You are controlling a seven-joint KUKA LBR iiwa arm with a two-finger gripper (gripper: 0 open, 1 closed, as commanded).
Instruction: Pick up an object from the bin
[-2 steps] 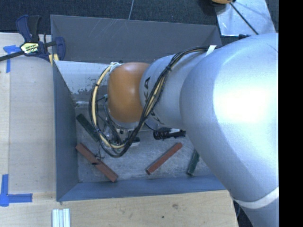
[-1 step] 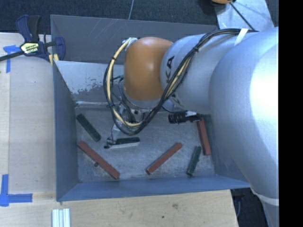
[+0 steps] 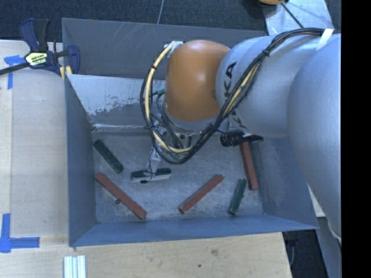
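My gripper (image 3: 151, 174) reaches down from under the orange wrist cover to the bin floor, left of the middle. Its pale metal fingers are at the middle of a dark green bar lying crosswise. Another dark green bar (image 3: 108, 156) lies to the gripper's left, slanting toward the back left corner. A reddish-brown stick (image 3: 120, 197) lies diagonally in front of the gripper on the left. Another brown stick (image 3: 200, 193) lies slanted to the gripper's right front. None of these others touches the fingers.
Further right, a third dark green bar (image 3: 236, 197) rests near the front wall, and a red-brown stick (image 3: 250, 165) lies almost lengthwise by the right wall, partly under the arm. The arm and its cables cover the back right of the bin.
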